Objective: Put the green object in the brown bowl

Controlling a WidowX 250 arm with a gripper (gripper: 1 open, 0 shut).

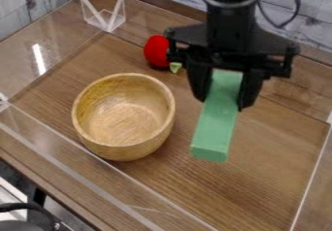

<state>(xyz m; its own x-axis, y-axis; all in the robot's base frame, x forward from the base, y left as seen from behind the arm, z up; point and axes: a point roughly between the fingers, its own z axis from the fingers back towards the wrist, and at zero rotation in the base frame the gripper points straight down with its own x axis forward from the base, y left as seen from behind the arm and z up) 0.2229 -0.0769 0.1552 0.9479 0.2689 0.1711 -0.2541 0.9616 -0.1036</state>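
Though partway open, tool (223,87) with green block (216,123) in grip

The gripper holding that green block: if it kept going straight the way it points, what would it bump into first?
Probably the bare tabletop: the gripper seems to point down, so the green block would land first, right of the bowl. Depth is unclear.

A wooden table (266,186) is seen; on it are rested a bowl (123,116), a strawberry (158,50) and a clear plastic stand (103,15)
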